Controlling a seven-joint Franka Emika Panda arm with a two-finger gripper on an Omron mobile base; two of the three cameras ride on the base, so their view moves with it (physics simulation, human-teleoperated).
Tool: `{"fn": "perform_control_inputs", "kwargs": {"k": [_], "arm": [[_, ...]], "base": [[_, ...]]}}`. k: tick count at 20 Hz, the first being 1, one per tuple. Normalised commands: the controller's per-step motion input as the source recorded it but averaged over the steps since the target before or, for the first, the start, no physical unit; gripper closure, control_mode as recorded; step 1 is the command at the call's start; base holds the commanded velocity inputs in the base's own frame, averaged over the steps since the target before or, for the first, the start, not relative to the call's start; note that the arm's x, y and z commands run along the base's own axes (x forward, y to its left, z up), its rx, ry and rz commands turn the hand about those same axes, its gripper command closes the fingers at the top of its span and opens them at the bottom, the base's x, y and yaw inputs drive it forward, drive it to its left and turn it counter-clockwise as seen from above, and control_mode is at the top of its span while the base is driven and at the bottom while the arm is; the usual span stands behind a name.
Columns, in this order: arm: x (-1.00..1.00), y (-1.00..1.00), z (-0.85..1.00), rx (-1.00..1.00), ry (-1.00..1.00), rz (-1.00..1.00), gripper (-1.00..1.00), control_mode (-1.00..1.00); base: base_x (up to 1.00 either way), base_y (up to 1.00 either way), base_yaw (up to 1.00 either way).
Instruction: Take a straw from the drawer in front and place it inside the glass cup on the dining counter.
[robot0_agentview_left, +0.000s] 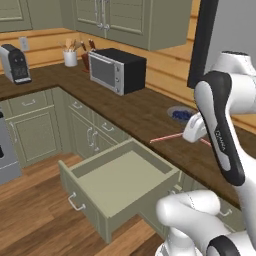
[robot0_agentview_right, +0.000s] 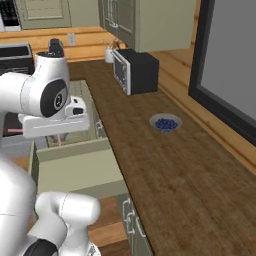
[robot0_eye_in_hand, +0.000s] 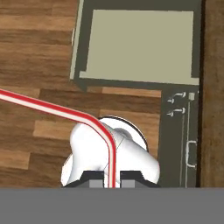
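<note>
1. A dark wood worktop (robot0_agentview_left: 145, 112) over sage-green cabinets is seen, with a black microwave (robot0_agentview_left: 117, 70) at the far end.
2. The wide sage-green wooden drawer (robot0_agentview_left: 120, 182) is pulled open.
3. The thin red-pink straw (robot0_eye_in_hand: 65, 114) is pinched between the gripper (robot0_eye_in_hand: 113, 180) jaws, above the floor beside the drawer.

Even, flat rendered light all round, bright and without glare; shadows are soft, just a darker inside wall in the drawer (robot0_agentview_left: 122, 182). Edges look slightly jagged, nothing blurred.
</note>
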Motion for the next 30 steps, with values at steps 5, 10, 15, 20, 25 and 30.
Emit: {"fn": "perform_control_inputs", "kwargs": {"k": [5,10,15,20,25,30], "arm": [[0.0,0.0,0.0,0.0,0.0,0.0,1.0,1.0],[0.0,0.0,0.0,0.0,0.0,0.0,1.0,1.0],[0.0,0.0,0.0,0.0,0.0,0.0,1.0,1.0],[0.0,0.0,0.0,0.0,0.0,0.0,1.0,1.0],[0.0,0.0,0.0,0.0,0.0,0.0,1.0,1.0],[0.0,0.0,0.0,0.0,0.0,0.0,1.0,1.0]], "base": [[-1.0,0.17,-0.02],[-0.96,0.61,0.4],[-0.19,0.79,0.81],[0.0,0.81,0.79],[0.18,0.97,0.51],[0.95,0.57,0.24]]}}
